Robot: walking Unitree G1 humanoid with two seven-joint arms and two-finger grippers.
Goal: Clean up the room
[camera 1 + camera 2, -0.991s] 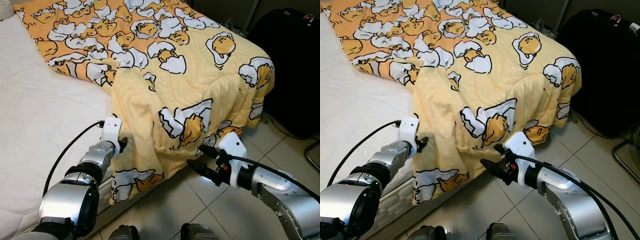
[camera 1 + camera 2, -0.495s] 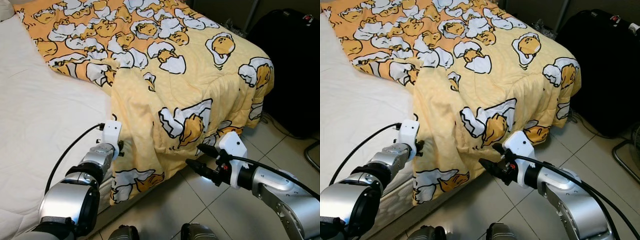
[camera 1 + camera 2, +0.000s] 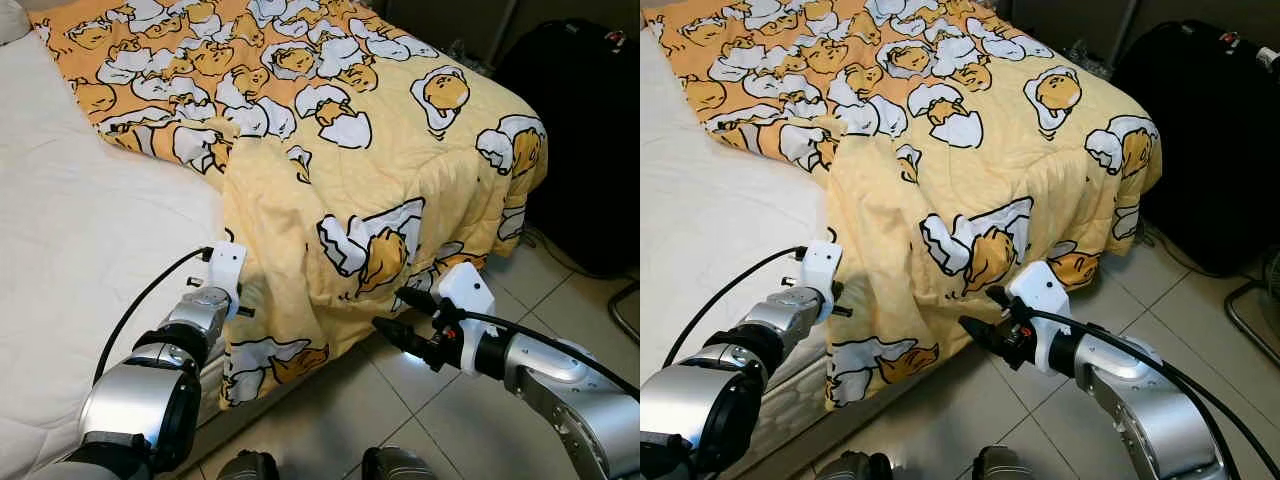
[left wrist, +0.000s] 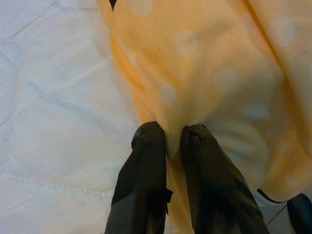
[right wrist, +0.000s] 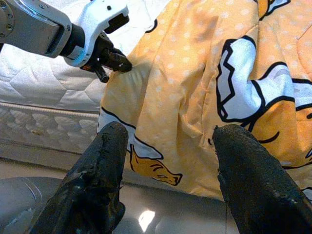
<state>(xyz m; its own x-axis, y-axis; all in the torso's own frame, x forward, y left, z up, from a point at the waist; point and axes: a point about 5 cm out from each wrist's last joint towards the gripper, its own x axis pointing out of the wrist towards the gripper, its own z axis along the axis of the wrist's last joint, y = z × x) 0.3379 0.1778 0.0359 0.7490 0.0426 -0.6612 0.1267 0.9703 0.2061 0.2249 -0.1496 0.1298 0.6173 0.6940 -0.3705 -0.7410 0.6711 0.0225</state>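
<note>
Blanket (image 3: pixel 380 150), yellow-orange with a cartoon egg print, lies spread over the right part of the bed and spills over the near edge and the foot corner toward the tiled floor (image 3: pixel 470 400). On the left, the white quilted mattress (image 3: pixel 80 260) is bare.

At the blanket's left hanging edge, beside the mattress side, the left end effector (image 4: pixel 168 141) has its two black fingers (image 4: pixel 146 161) pressed together with a fold of the yellow fabric pinched between them; the left wrist view shows the cloth rising from between the tips, with white mattress next to it. Its silver arm (image 3: pixel 150 390) reaches up from the lower left, a black cable looping beside it.

Further right, the right end effector (image 3: pixel 390 312) hovers low over the floor, just in front of the draped blanket edge near the printed egg figure. Its fingers (image 5: pixel 102 165) stand wide apart with nothing between them, pointing at the hanging cloth; the right wrist view looks past them to the blanket and to the left end effector gripping the edge.

At the far right, a black suitcase (image 3: pixel 580 130) stands on the floor beside the foot of the bed, close to the blanket's corner.
</note>
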